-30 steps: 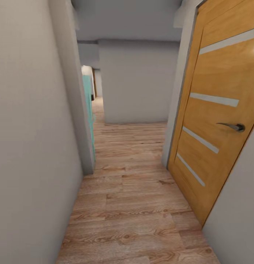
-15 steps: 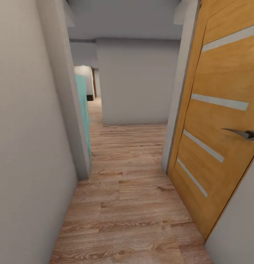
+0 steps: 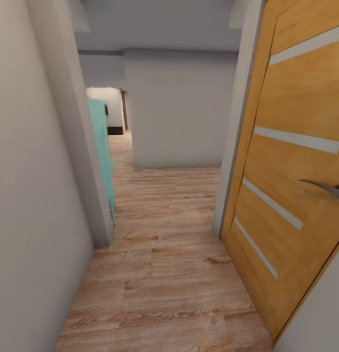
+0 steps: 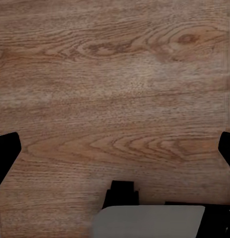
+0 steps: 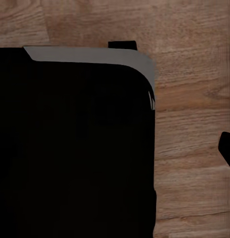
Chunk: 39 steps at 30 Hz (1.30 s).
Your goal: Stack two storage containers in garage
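The wood plank floor (image 3: 169, 274) runs ahead between the grey wall (image 3: 32, 195) and the closed wooden door (image 3: 291, 161). No storage containers visible here; probably further on. Left gripper (image 4: 115, 148) spread, holding nothing; the right's state I cannot tell.

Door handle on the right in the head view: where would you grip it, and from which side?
Probably grip the handle on its slim bar, near the free end. Come from the hallway, facing the door, one finger above and one below: the bar lies nearly level and stands off the panel. Its pivot end is cut off at the picture's edge.
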Motion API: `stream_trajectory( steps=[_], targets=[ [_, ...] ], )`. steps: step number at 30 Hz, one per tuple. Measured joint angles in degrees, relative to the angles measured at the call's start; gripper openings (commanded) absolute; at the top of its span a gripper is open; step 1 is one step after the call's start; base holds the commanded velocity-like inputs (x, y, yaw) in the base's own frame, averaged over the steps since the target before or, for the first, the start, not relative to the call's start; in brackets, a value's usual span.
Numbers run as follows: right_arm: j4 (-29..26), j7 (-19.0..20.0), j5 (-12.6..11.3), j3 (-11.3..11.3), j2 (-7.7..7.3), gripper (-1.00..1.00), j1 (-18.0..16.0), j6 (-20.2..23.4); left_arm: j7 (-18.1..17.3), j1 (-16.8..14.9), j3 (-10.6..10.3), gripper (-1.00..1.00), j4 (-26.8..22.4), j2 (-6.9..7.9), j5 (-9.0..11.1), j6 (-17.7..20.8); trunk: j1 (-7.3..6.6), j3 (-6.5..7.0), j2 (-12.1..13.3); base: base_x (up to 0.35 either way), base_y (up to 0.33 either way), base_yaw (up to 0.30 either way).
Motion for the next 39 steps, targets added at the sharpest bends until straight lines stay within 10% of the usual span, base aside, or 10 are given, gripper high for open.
stream_trajectory(
  steps=[39],
  targets=[
    [0.0, 0.0, 0.0, -0.1, -0.01, 1.0, 0.0, 0.0, -0.6, 0.0, 0.0, 1.0, 0.0, 0.01, 0.1, -2.6, -0.01, 0.0, 0.0, 0.318, -0.018, 0.016]
  ],
)
